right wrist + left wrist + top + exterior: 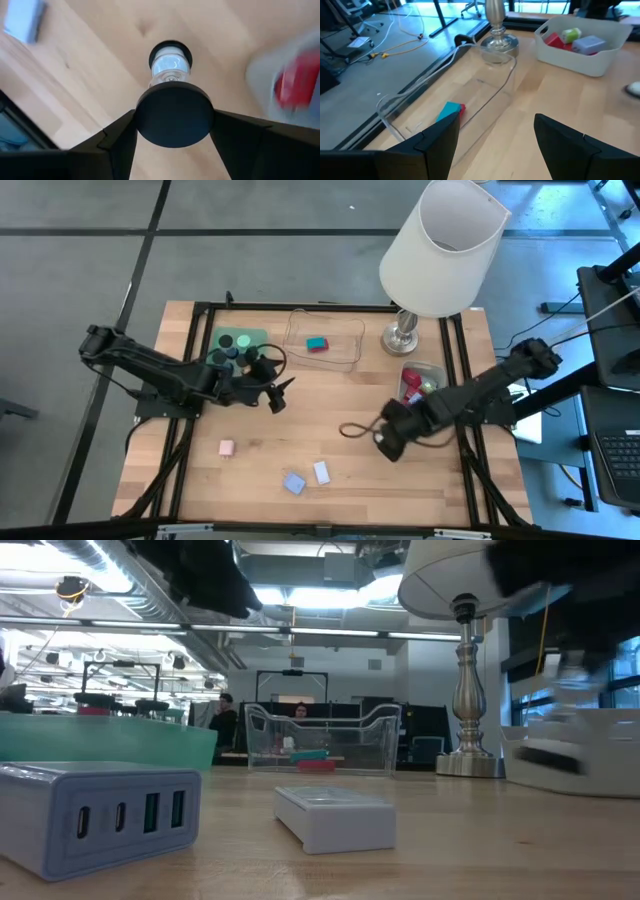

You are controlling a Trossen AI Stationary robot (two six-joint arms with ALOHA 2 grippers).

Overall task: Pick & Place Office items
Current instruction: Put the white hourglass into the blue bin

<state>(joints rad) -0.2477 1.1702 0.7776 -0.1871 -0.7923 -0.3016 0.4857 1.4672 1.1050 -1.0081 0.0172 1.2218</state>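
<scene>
My right gripper [385, 442] hangs over the table's right middle, pointing down, shut on a black round piece [174, 114] with a clear body beyond it. My left gripper [278, 395] stands open near the green tray [238, 340], nothing between its fingers [437, 137]. A teal and a red block [316, 344] lie in the clear tray [345, 350]. Red and green pieces [562, 37] lie in the grey tray [432, 368]. A pink block [227, 447], a light-blue block and a white block lie on the table near its front. My right gripper pinches the piece's round black upper end [145, 117] between its two fingers, one on each side. The fingers come from above, pointing down. The piece hangs upright below them, its clear body and black lower ring [170, 56] toward the tabletop, lifted clear as far as shows.
A big white lamp [440, 250] stands at the back right, its metal foot [402, 335] between the clear and grey trays. Black discs [240, 355] lie in the green tray. A dark cable loop [352, 430] lies beside my right gripper. Bare wood shows in the table's middle.
</scene>
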